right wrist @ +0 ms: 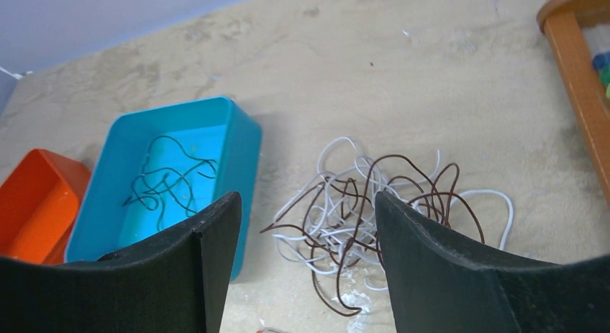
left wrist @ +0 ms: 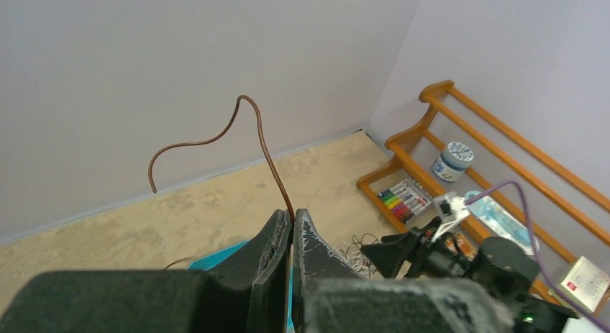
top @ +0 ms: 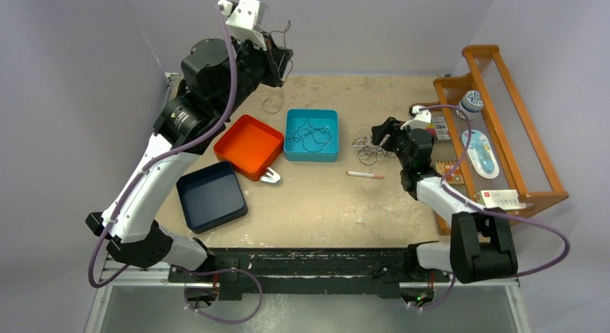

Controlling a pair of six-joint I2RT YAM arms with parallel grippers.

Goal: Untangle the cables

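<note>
Cables (right wrist: 360,218), brown and white, lie tangled on the bench (top: 324,203) just beside the right tool (right wrist: 306,203), whose fingers stand apart. A black cable (top: 309,135) lies loose in the teal tray (top: 311,156). The raised left tool (left wrist: 291,216) is clamped on a brown cable (left wrist: 244,98) near the back wall.

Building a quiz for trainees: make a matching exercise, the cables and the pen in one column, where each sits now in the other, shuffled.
1 black cable
2 single brown wire
3 brown-and-white tangle
4 pen

A pinched in the left gripper
B on the table before the open right gripper
C inside the teal tray
D on bare table, nearer the arm bases

Pairs: 1-C, 2-A, 3-B, 4-D
</note>
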